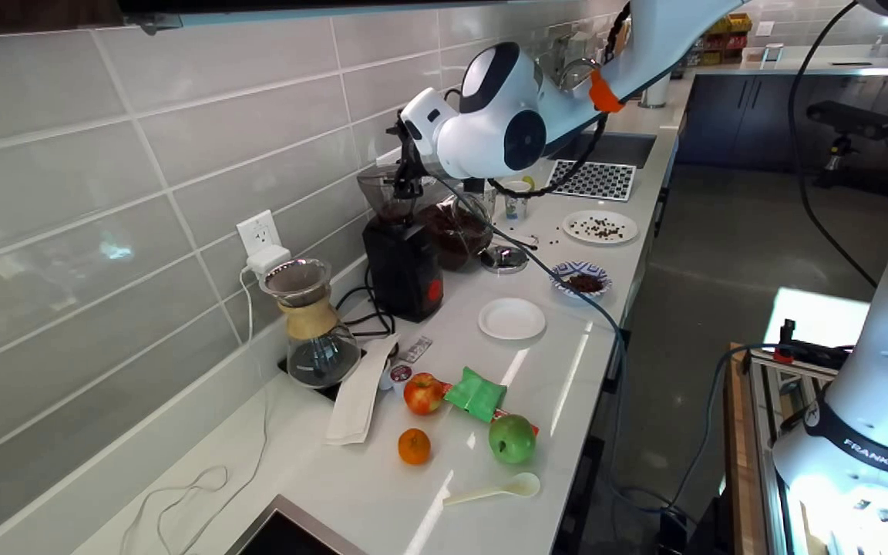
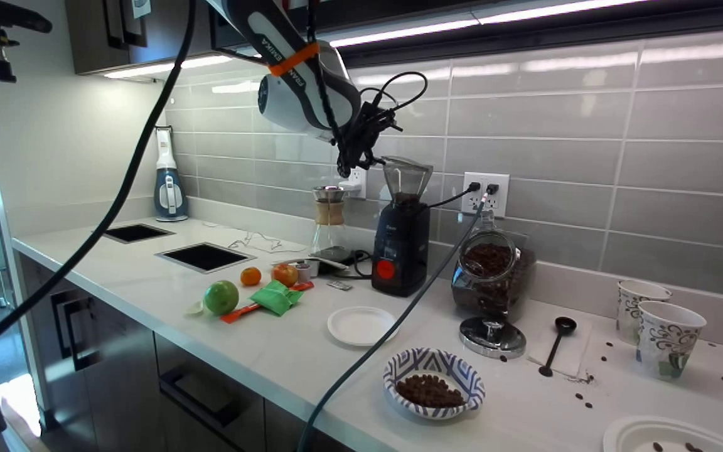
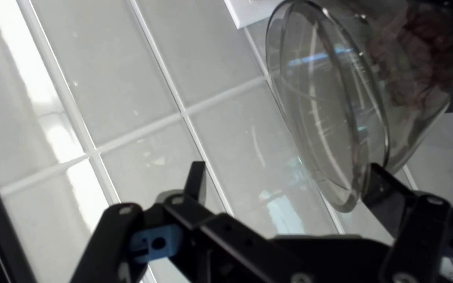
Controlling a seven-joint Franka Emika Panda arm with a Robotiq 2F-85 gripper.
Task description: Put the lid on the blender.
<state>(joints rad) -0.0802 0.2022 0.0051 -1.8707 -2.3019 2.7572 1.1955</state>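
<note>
1. The tool [image 3: 285, 169] stands wide and grips nothing I can see; in the wrist view a fingertip [image 3: 383, 190] overlaps the rim of the clear hopper [image 3: 403, 102], contact uncertain.
2. The likeliest lid [image 1: 504, 260] is the clear piece at the hopper's mouth; the round grey disc on the surface [image 1: 367, 493], just beside the glass bean jar [image 2: 509, 282], is probably that jar's own cover.
3. The tool is up at the mouth of the blender [image 2: 401, 242], presumably because the lid belongs there.
4. The blender stands upright near the wall, probably so its cord reaches the outlet [image 2: 483, 179].
5. The bowl [image 2: 433, 384] of beans sits near the front edge, I'd guess for easy reach.
6. In an exterior view the tool partly covers the hopper [image 1: 376, 189]; doubled clear edges in the wrist view leave unclear whether anything caps it.
7. The wrist view cuts off most of the blender's black body.
</note>
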